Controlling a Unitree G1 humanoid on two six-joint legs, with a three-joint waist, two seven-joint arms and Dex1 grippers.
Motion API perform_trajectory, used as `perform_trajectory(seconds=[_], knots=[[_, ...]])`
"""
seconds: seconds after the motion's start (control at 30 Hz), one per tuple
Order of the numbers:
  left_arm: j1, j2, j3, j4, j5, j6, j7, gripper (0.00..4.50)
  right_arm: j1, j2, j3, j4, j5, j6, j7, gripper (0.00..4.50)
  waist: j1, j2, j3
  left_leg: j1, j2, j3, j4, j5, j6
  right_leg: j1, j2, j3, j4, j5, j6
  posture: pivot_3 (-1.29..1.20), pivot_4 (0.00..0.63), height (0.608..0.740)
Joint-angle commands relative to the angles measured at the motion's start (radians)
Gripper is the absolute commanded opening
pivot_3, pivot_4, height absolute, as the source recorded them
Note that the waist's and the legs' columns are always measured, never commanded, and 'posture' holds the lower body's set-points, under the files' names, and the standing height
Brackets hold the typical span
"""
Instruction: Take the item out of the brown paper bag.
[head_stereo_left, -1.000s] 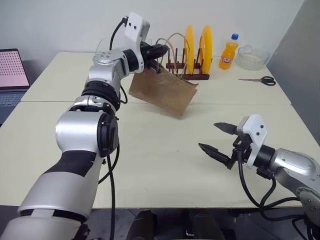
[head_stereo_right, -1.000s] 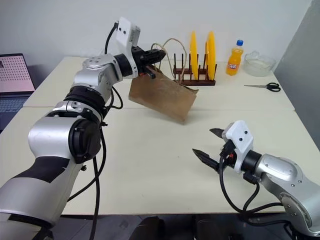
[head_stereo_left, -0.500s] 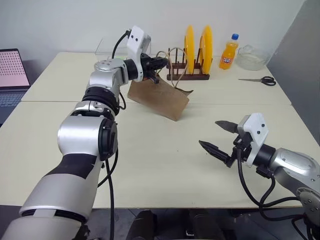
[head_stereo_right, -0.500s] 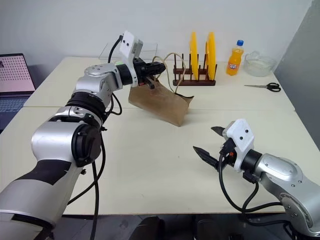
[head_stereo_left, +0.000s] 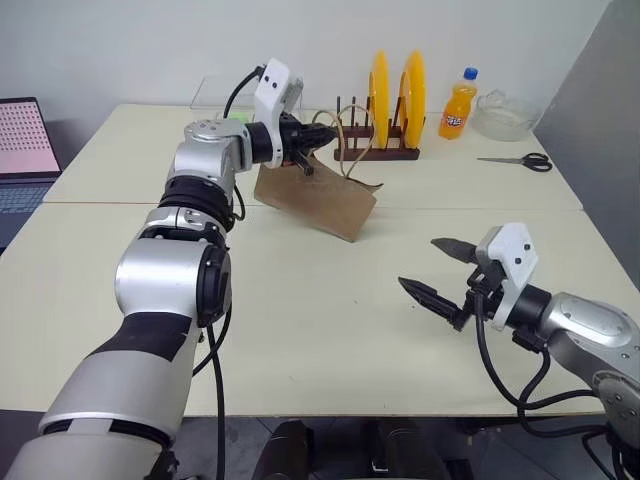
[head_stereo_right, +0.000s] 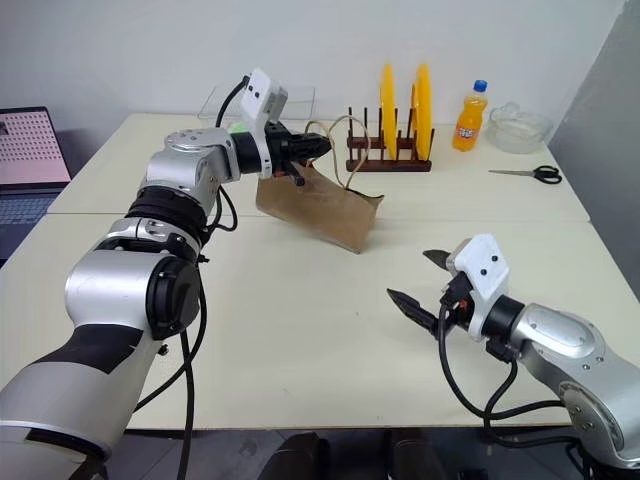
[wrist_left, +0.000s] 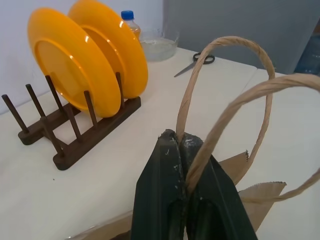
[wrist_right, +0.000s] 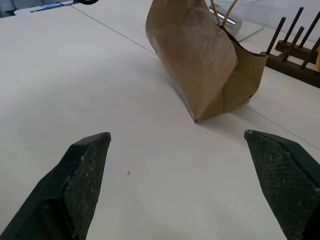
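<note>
At the far middle of the surface (head_stereo_left: 300, 330): left tool pinches the bag handle, right tool waits open.

Left tool (wrist_left: 179, 142) is clamped shut on one tan cord handle (wrist_left: 225, 105) of the brown paper bag (head_stereo_left: 318, 196); bag sits tilted, one lower corner on the surface, mouth toward the plate rack (head_stereo_left: 375, 152) just behind it. Right tool (head_stereo_left: 438, 270) hangs near side right, jaws spread wide, empty, well apart from the bag. The item can't be seen, so probably inside the bag, can't confirm. Step in hand, my read: holding the bag up by the handle to open access. Next move likely needs the left tool to set the bag down and let go of the handle. Orange soda bottle (head_stereo_left: 458, 104) far right is not the target.
</note>
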Motion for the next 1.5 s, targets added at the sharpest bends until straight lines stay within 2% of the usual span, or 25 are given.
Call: perform_trajectory(seconds=[0.03, 0.77, 0.97, 1.1, 1.37, 1.5], knots=[[-0.005, 0.031, -0.009, -0.063, 0.0, 0.029, 0.018, 0.03, -0.022, 0.015, -0.015, -0.015, -0.003, -0.064, 0.013, 4.5, -0.001, 0.0, 0.0, 0.0, 0.0, 0.0, 0.0, 0.0, 0.0, 0.0, 0.0, 0.0, 0.0, 0.0, 0.0, 0.0, 0.15, 0.74], [0.113, 0.065, -0.056, -0.351, -0.022, 0.275, 0.006, 0.03, -0.062, 0.034, 0.041, 0.042, -0.04, -0.125, 0.025, 4.5, 0.0, 0.0, 0.0, 0.001, 0.0, 0.001, 0.0, 0.0, 0.0, 0.0, 0.0, 0.001, 0.001, 0.0, 0.0, 0.0, 0.15, 0.74], [0.187, 0.083, -0.09, -0.419, -0.001, 0.182, 0.007, 0.03, -0.075, 0.043, 0.056, 0.055, -0.054, -0.137, 0.031, 4.5, 0.0, 0.0, 0.0, 0.002, 0.0, 0.001, 0.0, 0.0, 0.0, 0.0, 0.0, 0.002, 0.001, 0.0, 0.0, 0.0, 0.15, 0.74], [0.219, 0.109, -0.105, -0.418, 0.016, 0.139, 0.028, 0.85, -0.083, 0.041, 0.063, 0.062, -0.058, -0.142, 0.04, 4.5, 0.001, 0.0, 0.0, 0.002, 0.0, 0.001, 0.0, 0.0, 0.0, 0.0, 0.0, 0.003, 0.001, 0.0, 0.0, 0.0, 0.15, 0.74], [0.268, 0.164, -0.115, -0.451, 0.029, 0.016, 0.06, 3.35, -0.105, 0.034, 0.076, 0.077, -0.065, -0.151, 0.067, 4.5, 0.0, 0.0, 0.0, 0.002, 0.0, 0.002, 0.0, 0.0, 0.0, 0.0, 0.0, 0.003, 0.001, 0.0, -0.001, 0.0, 0.15, 0.74], [0.355, 0.222, -0.093, -0.579, -0.01, 0.014, 0.021, 3.35, -0.138, 0.028, 0.101, 0.099, -0.084, -0.158, 0.093, 4.5, -0.004, 0.0, 0.0, 0.003, 0.0, 0.002, 0.0, 0.0, 0.0, 0.0, 0.0, 0.004, 0.002, 0.0, -0.001, 0.0, 0.15, 0.74]])
